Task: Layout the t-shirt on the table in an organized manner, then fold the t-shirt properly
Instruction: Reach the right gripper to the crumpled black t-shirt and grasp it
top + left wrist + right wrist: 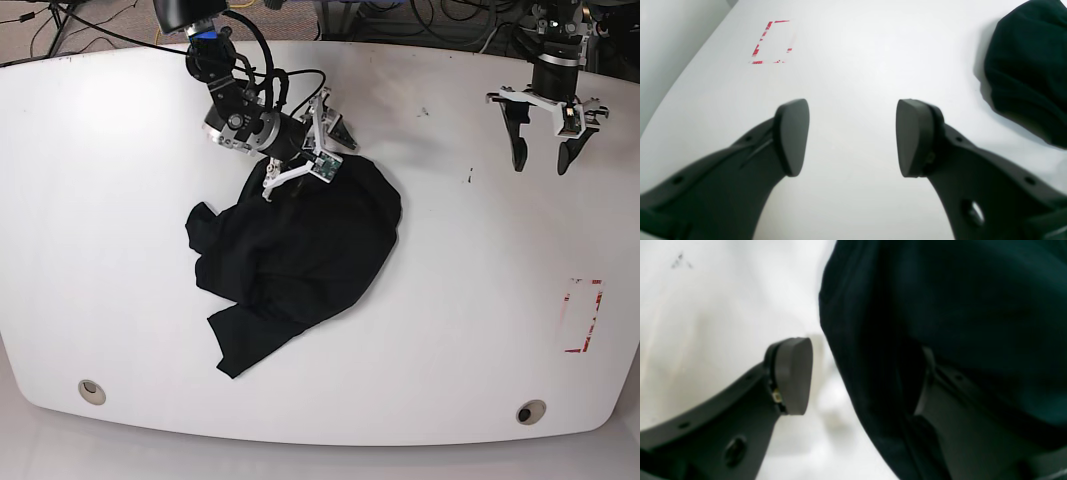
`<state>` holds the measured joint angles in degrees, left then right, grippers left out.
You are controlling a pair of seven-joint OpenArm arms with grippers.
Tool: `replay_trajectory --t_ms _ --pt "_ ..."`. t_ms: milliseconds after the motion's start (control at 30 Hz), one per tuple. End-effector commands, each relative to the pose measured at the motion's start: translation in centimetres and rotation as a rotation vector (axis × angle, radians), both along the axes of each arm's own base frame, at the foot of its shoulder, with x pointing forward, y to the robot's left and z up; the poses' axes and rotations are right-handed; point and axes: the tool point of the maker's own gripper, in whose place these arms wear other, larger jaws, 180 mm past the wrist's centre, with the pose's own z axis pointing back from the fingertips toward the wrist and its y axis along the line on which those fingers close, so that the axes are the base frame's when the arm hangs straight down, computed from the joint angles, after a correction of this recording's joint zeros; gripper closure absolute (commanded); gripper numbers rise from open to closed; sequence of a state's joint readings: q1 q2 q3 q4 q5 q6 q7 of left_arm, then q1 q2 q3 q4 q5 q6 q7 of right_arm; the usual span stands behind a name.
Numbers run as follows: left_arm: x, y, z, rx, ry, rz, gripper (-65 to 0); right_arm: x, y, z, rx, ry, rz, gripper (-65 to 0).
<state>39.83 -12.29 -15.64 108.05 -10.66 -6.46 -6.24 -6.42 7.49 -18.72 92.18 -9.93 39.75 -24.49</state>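
The black t-shirt (300, 260) lies crumpled in a heap on the white table (120, 200), left of centre. My right gripper (318, 155) is at the heap's far edge. In the right wrist view its jaws stand apart: one finger (791, 373) is bare over the table, while the other shows dark in front of the t-shirt (940, 306), with a fold hanging into the right gripper (860, 373). My left gripper (541, 160) hovers open and empty at the far right. In its own view the left gripper (853, 136) has the t-shirt (1027, 66) off to its right.
A red tape rectangle (583, 315) marks the table at the right; it also shows in the left wrist view as a red tape rectangle (771, 41). Two metal grommets (91, 391) (531, 411) sit near the front edge. Cables lie behind the far edge.
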Motion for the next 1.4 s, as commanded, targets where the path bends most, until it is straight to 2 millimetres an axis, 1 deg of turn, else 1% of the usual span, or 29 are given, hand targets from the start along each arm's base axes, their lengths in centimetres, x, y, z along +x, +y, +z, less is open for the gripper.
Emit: replay_trajectory --t_ms 0,67,167,367,433,467,533,633,700,733,867,967,1000,1033,1100,1200,1367 --pt "0.3 0.1 1.2 0.011 -0.043 -0.006 -38.8 0.8 0.9 0.7 0.03 -0.019 0.013 -38.7" --pt "0.3 0.1 1.2 0.011 -0.043 -0.006 -38.8 0.8 1.0 -0.2 0.018 0.002 0.025 -38.7" --pt "0.3 0.1 1.2 0.011 -0.043 -0.006 -38.8 1.0 1.1 -0.9 0.011 0.018 0.028 -38.5" --pt "0.2 0.1 1.1 0.011 -0.042 -0.006 -38.8 1.0 1.3 -1.6 0.059 0.029 0.016 -38.4" --pt "0.2 0.1 1.1 0.011 -0.042 -0.006 -38.8 1.1 1.3 -1.7 0.066 0.029 0.005 -36.8" --pt "0.2 0.1 1.1 0.011 -0.04 -0.006 -38.8 1.2 1.2 -1.8 0.066 0.028 -0.005 -34.7" --pt "0.2 0.1 1.1 0.011 -0.04 -0.006 -38.8 1.4 0.9 -2.1 0.06 0.028 -0.029 -28.5" --pt "0.2 0.1 1.1 0.012 -0.04 -0.007 -38.8 1.7 0.7 -2.2 0.056 0.022 -0.052 -14.9" --pt "0.2 0.1 1.1 0.012 -0.04 -0.007 -38.8 2.0 0.7 -1.9 0.058 0.011 -0.061 -4.0" --pt "0.2 0.1 1.1 0.012 -0.04 -0.007 -38.8 2.1 0.7 -1.9 0.057 0.007 -0.067 -0.3" --pt "0.2 0.1 1.1 0.012 -0.04 -0.007 -38.8 2.9 0.6 -0.4 0.071 -0.041 -0.088 -1.0" --pt "0.3 0.1 1.1 0.011 -0.04 -0.007 -38.8 3.5 0.9 1.2 0.089 -0.085 -0.091 0.0" --pt "0.3 0.0 1.0 0.009 -0.039 -0.01 -38.8 3.6 1.0 2.2 0.1 -0.11 -0.089 0.0" --pt "0.3 0.0 1.0 0.009 -0.039 -0.01 -38.8 3.7 1.1 2.7 0.107 -0.122 -0.087 0.0" --pt "0.3 -0.1 1.0 0.008 -0.039 -0.011 -38.8 4.3 1.5 4.7 0.129 -0.176 -0.081 0.0" --pt "0.3 -0.6 0.9 -0.001 -0.035 -0.02 -38.8 4.9 1.9 7.3 0.157 -0.242 -0.072 0.0" --pt "0.3 -1.9 0.4 -0.024 -0.024 -0.053 -38.8 7.0 2.5 13.1 0.203 -0.398 -0.055 0.0"
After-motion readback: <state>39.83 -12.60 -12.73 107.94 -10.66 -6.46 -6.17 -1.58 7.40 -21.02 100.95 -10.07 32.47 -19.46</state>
